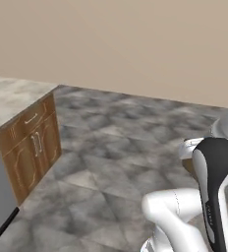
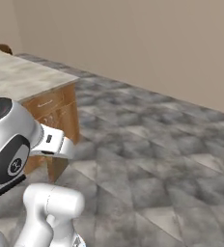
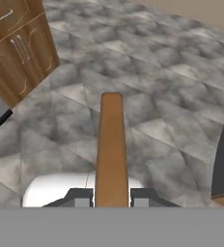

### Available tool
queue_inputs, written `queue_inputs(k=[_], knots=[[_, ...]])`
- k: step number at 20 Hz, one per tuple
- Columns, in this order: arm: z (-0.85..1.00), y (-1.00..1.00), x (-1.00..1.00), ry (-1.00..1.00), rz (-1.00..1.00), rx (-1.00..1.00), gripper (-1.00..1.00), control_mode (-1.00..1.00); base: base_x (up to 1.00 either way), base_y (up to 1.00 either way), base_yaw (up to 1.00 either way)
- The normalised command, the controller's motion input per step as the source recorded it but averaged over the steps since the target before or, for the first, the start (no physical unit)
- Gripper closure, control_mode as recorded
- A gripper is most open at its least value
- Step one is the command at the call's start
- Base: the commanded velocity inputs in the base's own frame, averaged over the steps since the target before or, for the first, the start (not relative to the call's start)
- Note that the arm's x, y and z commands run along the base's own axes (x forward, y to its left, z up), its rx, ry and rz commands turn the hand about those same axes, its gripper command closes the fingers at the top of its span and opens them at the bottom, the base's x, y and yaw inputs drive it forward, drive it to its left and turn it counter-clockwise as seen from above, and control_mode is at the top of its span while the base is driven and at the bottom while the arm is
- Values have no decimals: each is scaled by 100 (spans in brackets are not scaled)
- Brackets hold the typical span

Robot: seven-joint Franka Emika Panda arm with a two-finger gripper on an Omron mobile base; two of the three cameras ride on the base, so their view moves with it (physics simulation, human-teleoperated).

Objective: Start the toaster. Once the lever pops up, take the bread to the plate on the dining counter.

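Grey marbled floor tiles [image 3: 172, 72] all round, beige wall [image 1: 135, 44] behind. Gripper [image 3: 112, 198] pinching bread [image 3: 111, 149] edge-on between dark fingertips [image 3: 80, 197], slice sticking straight out over floor. Hand view alone shows slice clearly, plus wooden cabinet doors [image 3: 17, 53] upper left. Left base view shows arm [image 1: 212, 197] lower right, cabinet with marble worktop [image 1: 8, 98] at left. Right base view adds same worktop [image 2: 17, 77] from other side, arm's shoulder [image 2: 12, 144] in front.

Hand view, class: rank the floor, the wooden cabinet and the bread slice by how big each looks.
1. Floor, covering most of the picture.
2. Wooden cabinet.
3. Bread, gripped edge-on, even though its nearness inflates it.
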Motion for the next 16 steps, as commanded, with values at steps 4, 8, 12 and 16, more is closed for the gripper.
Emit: queue_inputs(k=[4,8,12,16], knots=[[0,0,0,0,0,0,100,100,100,-11,12],[0,0,0,0,0,0,100,100,100,-17,13],[0,0,0,0,0,0,100,100,100,-16,13],[0,0,0,0,0,0,100,100,100,-14,14]])
